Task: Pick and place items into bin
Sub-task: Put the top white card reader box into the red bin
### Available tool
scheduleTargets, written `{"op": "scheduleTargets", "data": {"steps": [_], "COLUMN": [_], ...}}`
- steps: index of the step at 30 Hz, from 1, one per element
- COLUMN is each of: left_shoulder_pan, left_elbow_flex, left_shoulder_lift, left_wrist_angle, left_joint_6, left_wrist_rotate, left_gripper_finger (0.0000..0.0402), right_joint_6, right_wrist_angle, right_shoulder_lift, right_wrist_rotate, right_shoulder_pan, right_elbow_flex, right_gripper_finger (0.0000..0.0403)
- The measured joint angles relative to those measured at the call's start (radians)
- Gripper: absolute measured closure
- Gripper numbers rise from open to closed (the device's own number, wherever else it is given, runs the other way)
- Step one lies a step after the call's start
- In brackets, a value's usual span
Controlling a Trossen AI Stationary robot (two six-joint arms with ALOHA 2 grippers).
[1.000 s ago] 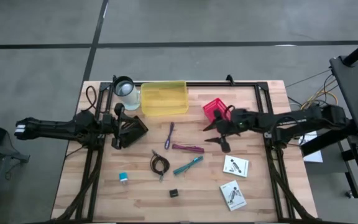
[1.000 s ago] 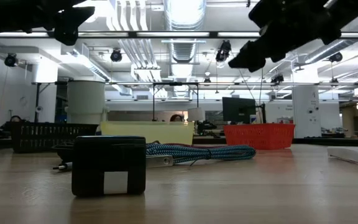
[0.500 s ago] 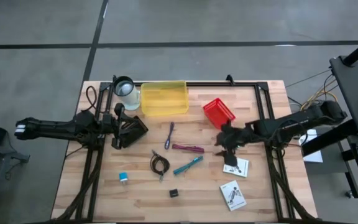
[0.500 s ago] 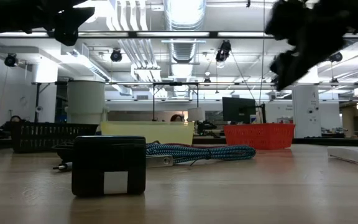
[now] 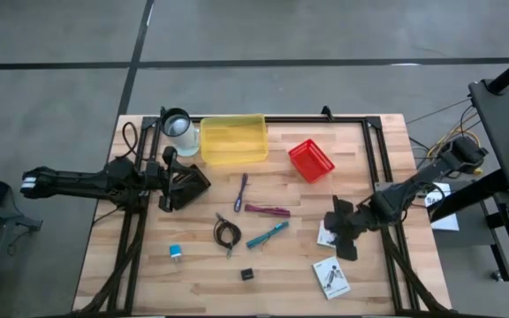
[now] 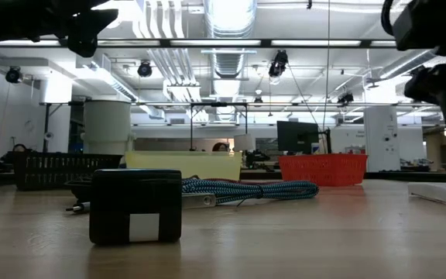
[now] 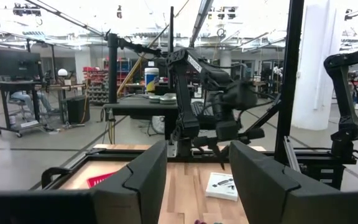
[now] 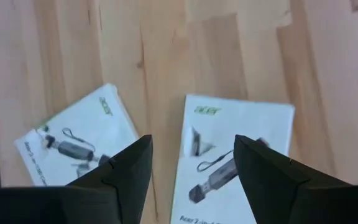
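Observation:
My right gripper (image 8: 191, 186) is open and points down over two white printed cards (image 8: 236, 155) (image 8: 73, 144) lying flat on the table. In the high view it (image 5: 341, 237) hovers over the farther card (image 5: 327, 235); the other card (image 5: 331, 276) lies nearer the front edge. The purple pen (image 5: 241, 192), maroon strip (image 5: 267, 210), teal pen (image 5: 268, 234), black coiled cable (image 5: 227, 233), blue-white piece (image 5: 175, 253) and black cube (image 5: 247, 274) lie mid-table. The yellow bin (image 5: 233, 140) stands at the far edge. My left gripper (image 5: 191, 181) waits open at the left, above the table.
A red basket (image 5: 311, 160) stands right of the yellow bin, and a clear cup (image 5: 178, 124) stands to its left. Black frame rails (image 5: 380, 168) run along the table's sides. Bare wood shows along the near edge and near left corner.
My right gripper has swung from beside the red basket toward the table's near edge and somewhat to the right, ending over the two white cards. Nothing on the table has moved.

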Motion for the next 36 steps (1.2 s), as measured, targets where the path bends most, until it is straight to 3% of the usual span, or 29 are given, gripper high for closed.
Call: {"op": "scheduleTargets", "data": {"steps": [15, 36], "left_shoulder_pan": [0.000, 0.000], "left_elbow_flex": [0.000, 0.000], "left_shoulder_lift": [0.000, 0.002], "left_wrist_angle": [0.000, 0.000], "left_joint_6": [0.000, 0.000], "left_wrist_rotate": [-0.024, -0.025], "left_gripper_finger": [0.0242, 0.0242], "right_joint_6": [0.064, 0.027], "right_wrist_angle": [0.019, 0.014], "right_shoulder_lift": [0.290, 0.350], "right_wrist_rotate": [0.005, -0.005], "right_shoulder_pan": [0.046, 0.063], "right_elbow_flex": [0.047, 0.114], "right_gripper_finger": [0.0193, 0.0193]}}
